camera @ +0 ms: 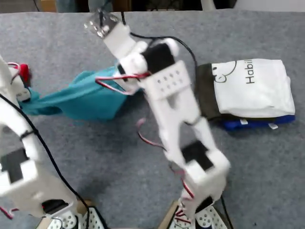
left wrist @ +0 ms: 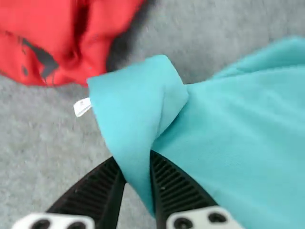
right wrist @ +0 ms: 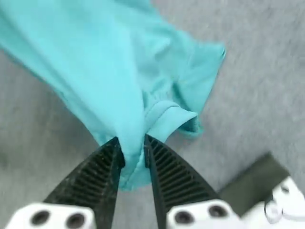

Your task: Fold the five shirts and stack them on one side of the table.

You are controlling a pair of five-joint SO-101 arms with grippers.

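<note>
Frame edge cuts off red shirt (left wrist: 50, 40) (left arm (camera: 16, 129) hides most of it from above). Under white shirt (camera: 252, 90), blue shirt (camera: 257, 124) and dark shirt (camera: 206, 95) sit mostly buried.

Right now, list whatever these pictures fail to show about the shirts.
Red shirt: cut off by the left wrist view's edges.
Dark shirt and blue shirt: mostly covered by the white shirt, high view.
Teal shirt: one end hidden behind an arm, high view; its pinched folds hidden inside the left tool and right tool, wrist views.
</note>
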